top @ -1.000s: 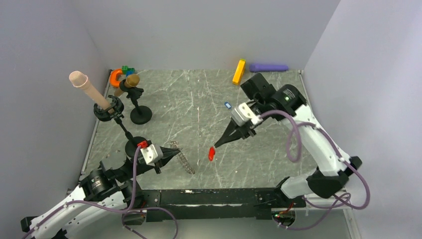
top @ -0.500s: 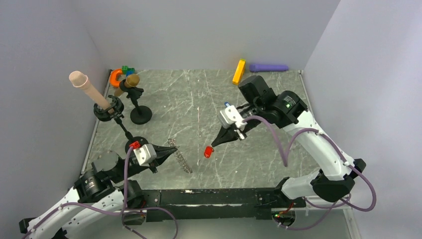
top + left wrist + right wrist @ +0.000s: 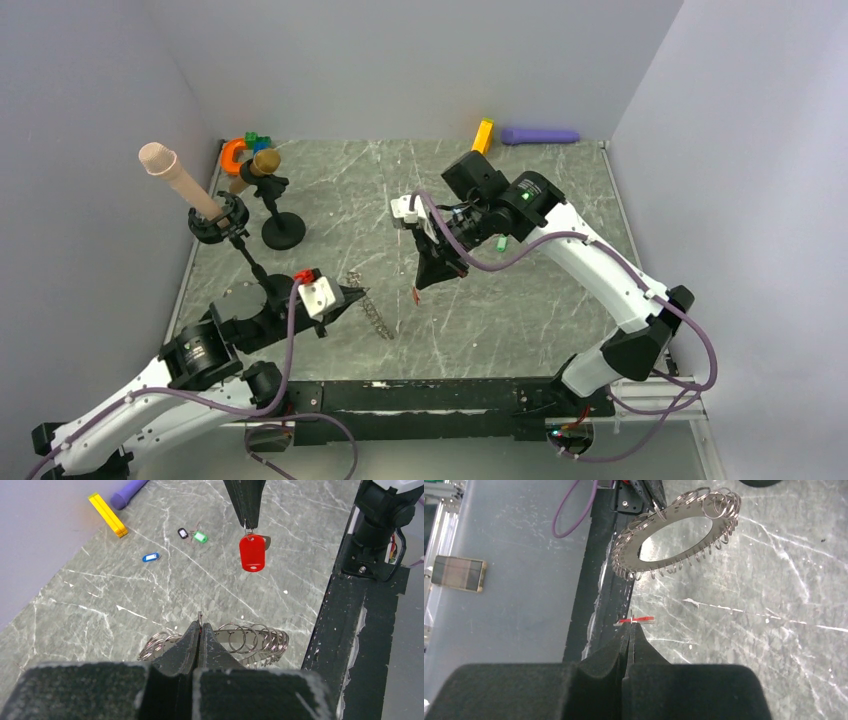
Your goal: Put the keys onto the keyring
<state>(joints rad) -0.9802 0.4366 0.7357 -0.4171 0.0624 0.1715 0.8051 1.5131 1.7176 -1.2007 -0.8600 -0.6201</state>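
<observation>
The keyring [image 3: 372, 316], a silver disc with a hollow centre and many wire rings, hangs from my left gripper [image 3: 352, 296], which is shut on one of its rings [image 3: 200, 622]. It also shows in the right wrist view [image 3: 674, 535]. My right gripper [image 3: 418, 287] is shut on the small ring of the red key [image 3: 252, 553], which dangles just right of the keyring and shows edge-on in the right wrist view [image 3: 636, 621]. The blue key [image 3: 150, 557], black key [image 3: 183, 533] and green key [image 3: 200, 537] lie on the table farther back, the first two hidden by the right arm in the top view.
An orange block [image 3: 483, 133] and a purple cylinder [image 3: 540, 135] lie at the back wall. Black stands [image 3: 283, 231] with a beige cylinder [image 3: 172, 172] crowd the left side. The black front rail [image 3: 430, 395] runs close under the keyring.
My right arm has come down and turned with the red key, keeping it close to the keyring. My left gripper has barely moved, still holding the keyring.
</observation>
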